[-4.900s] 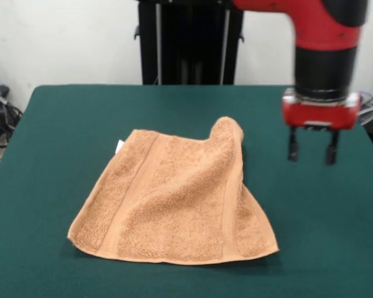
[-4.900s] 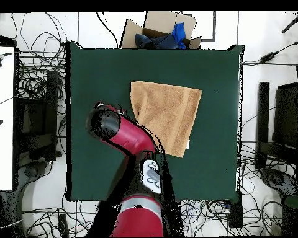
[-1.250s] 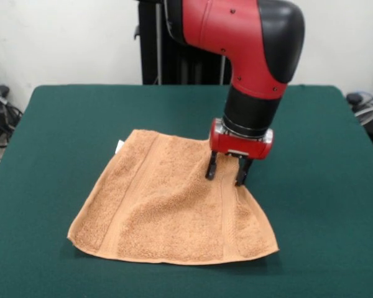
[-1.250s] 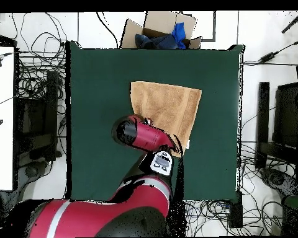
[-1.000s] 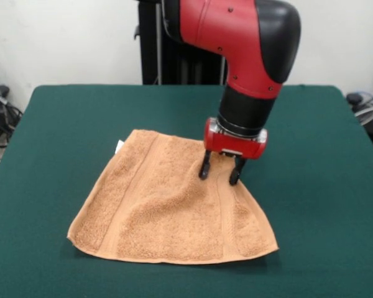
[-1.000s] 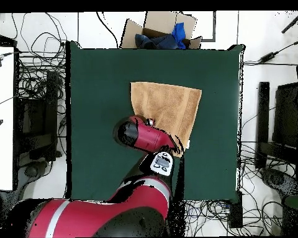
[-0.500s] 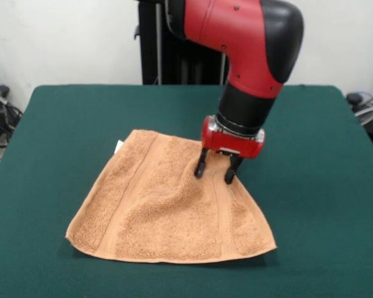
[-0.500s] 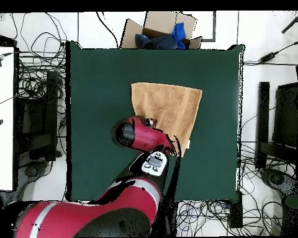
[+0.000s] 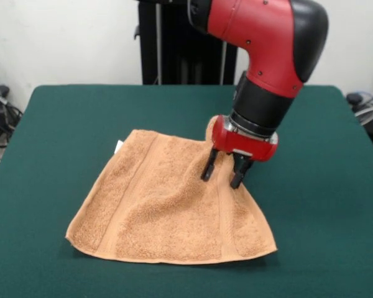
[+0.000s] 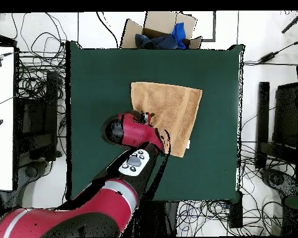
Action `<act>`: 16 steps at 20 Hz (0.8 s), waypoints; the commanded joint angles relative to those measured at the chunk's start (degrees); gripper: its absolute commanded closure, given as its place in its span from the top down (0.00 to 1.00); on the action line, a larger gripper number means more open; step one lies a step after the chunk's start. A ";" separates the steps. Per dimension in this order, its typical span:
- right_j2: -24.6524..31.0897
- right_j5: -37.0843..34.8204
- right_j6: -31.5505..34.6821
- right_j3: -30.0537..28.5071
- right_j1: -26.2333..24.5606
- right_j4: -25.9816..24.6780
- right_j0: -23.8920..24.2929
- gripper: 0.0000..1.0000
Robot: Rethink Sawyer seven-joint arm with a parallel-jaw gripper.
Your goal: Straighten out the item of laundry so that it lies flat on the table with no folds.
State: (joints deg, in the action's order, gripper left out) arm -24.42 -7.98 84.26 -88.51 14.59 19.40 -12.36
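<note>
— Gripper point(image 9: 222, 176) state?
— Spread, 2 fingers pressing down on the towel point(image 9: 168, 202) near its far right corner.
— Towel's place?
— Mid-table point(image 9: 62, 118), a small fold raised behind the gripper.

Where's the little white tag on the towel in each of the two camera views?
Front view: the white tag pokes out at the towel's far left corner, left of the gripper.
Overhead view: the tag sits at the towel's lower right edge, right of the red arm.
Shared landmark: the gripper pressing on the towel near the corner beside the tagged one, along the same edge.
</note>
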 commanded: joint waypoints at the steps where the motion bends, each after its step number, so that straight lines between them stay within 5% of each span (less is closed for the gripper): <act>1: -1.61 -5.10 15.52 3.37 -2.64 3.93 -1.11 1.00; 3: -1.19 -5.29 15.48 3.25 -2.36 4.40 -1.05 1.00; 4: -1.34 -6.54 15.37 3.32 -2.39 4.80 -1.17 0.00; 16: 0.00 -5.96 14.38 3.60 -2.18 5.74 -0.09 0.00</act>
State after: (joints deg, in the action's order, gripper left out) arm -26.20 -8.23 84.26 -86.57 13.75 22.40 -13.32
